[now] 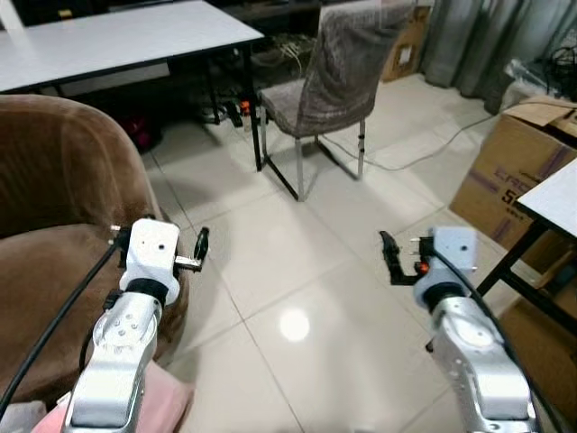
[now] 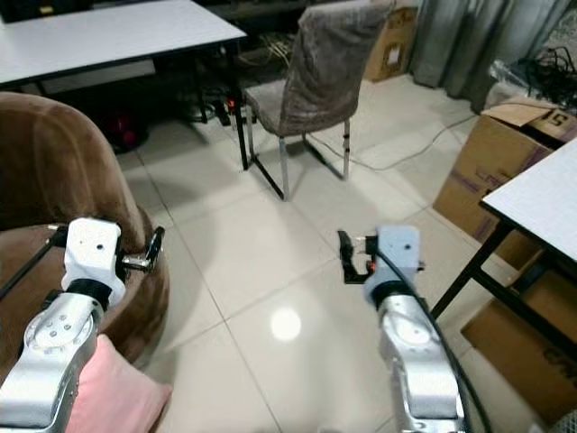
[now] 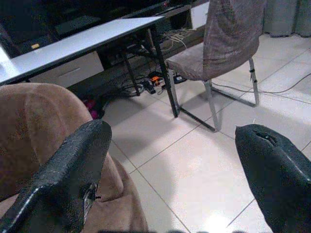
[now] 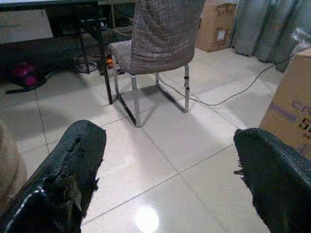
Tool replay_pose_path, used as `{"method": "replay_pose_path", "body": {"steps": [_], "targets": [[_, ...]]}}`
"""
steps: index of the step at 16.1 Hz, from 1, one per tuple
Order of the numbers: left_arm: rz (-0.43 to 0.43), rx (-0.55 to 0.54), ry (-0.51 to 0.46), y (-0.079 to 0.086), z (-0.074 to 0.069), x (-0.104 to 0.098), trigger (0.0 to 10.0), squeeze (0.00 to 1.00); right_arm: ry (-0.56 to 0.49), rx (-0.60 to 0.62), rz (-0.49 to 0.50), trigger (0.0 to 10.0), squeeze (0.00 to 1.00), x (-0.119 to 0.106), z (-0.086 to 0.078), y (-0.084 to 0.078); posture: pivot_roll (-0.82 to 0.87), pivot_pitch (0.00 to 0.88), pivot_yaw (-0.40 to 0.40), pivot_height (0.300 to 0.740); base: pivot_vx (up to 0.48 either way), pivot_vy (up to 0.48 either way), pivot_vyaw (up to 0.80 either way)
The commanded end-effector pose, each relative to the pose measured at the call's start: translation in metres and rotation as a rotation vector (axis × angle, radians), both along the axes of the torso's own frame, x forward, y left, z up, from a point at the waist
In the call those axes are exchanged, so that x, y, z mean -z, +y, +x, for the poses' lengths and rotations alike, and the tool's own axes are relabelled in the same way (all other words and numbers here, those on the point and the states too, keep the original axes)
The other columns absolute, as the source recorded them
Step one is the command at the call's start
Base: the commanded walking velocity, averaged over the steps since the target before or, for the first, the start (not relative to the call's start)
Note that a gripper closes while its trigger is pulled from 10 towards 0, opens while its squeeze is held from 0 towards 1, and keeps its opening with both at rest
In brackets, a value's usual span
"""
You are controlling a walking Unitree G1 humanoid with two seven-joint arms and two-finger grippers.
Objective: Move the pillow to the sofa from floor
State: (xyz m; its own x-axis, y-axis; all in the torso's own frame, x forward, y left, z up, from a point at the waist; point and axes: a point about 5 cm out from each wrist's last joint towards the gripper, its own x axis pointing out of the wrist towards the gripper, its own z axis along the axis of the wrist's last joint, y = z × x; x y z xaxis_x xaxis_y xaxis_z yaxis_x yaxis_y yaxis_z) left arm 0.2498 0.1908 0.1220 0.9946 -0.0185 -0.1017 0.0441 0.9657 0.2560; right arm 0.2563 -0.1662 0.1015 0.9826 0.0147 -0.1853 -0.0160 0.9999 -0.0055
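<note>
- The pillow [image 2: 113, 392], pink, sits low at our left, against the foot of the brown sofa [image 2: 45, 171] and partly behind our left arm; we cannot tell whether it rests on the floor [image 1: 297, 271] or leans on the sofa's base.
- Our left gripper [image 1: 200, 244] hangs beside the sofa's front edge, fingers spread wide and holding nothing, as the left wrist view shows.
- Our right gripper [image 1: 389, 257] hovers over bare tiles, well apart from the pillow, fingers likewise spread and empty.
- We judge the step in hand to be the approach: the pillow is not yet held. The next move calls for bending and turning toward our left so the pillow comes under the grippers, then closing on it from both sides, since one pinch on soft stuffing may slip.
- Beyond stand a grey chair [image 1: 338, 72], a white table [image 1: 108, 41] and curtains [image 1: 469, 41].
- A cardboard box [image 1: 505, 176] at our right bears purple printing; only a "5" reads clearly.
</note>
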Motion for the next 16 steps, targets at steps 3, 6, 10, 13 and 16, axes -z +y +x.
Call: {"method": "replay_pose_path", "body": {"steps": [3,6,10,13,16], "targets": [[-0.004,0.018,0.018,0.0003,-0.0010,-0.0008,10.0,0.00,-0.021,-0.035,0.011,10.0,0.00,-0.0043,0.0007,0.0086,-0.03,0.000,0.026,0.740,0.000,0.000,0.80],[0.015,0.015,0.012,0.0002,-0.0021,-0.0004,10.0,0.00,-0.018,-0.054,0.008,10.0,0.00,-0.0040,0.0001,0.0101,-0.02,0.000,0.023,0.740,0.000,0.000,0.80],[0.037,-0.027,-0.026,0.0027,-0.0004,-0.0019,10.0,0.00,-0.029,-0.048,0.027,10.0,0.00,-0.0074,0.0009,0.0071,-0.02,0.000,0.013,0.740,0.000,0.000,0.80],[0.010,0.002,-0.059,0.0009,-0.0008,-0.0077,10.0,0.00,-0.023,-0.078,0.069,10.0,0.00,-0.0054,0.0005,0.0128,-0.01,0.000,0.011,0.740,0.000,0.000,0.80],[-0.003,0.012,-0.059,-0.0001,-0.0011,-0.0084,10.0,0.00,-0.017,-0.086,0.078,10.0,0.00,-0.0037,0.0009,0.0149,-0.01,0.000,0.016,0.740,0.000,0.000,0.80]]}}
